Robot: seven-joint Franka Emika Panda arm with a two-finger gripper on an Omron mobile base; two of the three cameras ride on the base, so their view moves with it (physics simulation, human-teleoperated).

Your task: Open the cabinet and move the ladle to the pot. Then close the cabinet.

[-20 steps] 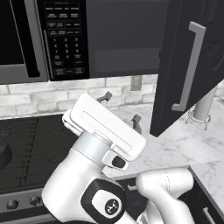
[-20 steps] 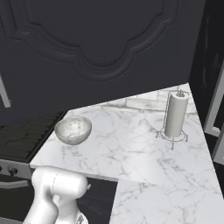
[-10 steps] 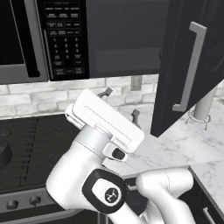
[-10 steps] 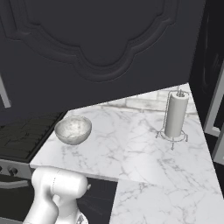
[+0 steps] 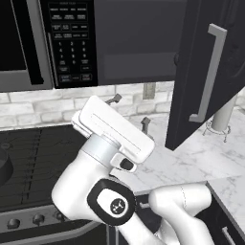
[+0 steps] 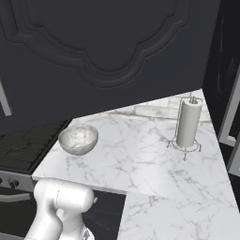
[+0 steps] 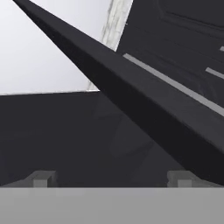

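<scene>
The cabinet's door (image 5: 201, 81) stands swung open, its silver bar handle (image 5: 210, 72) facing out, and the dark inside (image 5: 139, 43) is exposed beside the microwave. The same door (image 6: 117, 47) fills the top of the right base view. My gripper (image 5: 130, 112) is open and empty below the cabinet opening, tips pointing up and back toward the wall. In the hand view the gripper (image 7: 111, 179) looks along the door's dark slanting edge (image 7: 144, 100). The ladle is hidden. A dark round rim, likely the pot (image 5: 4, 167), is cut off by the left edge on the stove.
A black microwave (image 5: 43, 43) hangs over the stove (image 5: 38, 148). A pale speckled bowl (image 6: 78, 138) sits on the marble counter (image 6: 140, 159) near the stove. A paper towel holder (image 6: 188, 123) stands at the back right of the counter.
The hand has crept slightly upward toward the cabinet opening. The jaws have stayed open and the door has swung very slightly further open.
</scene>
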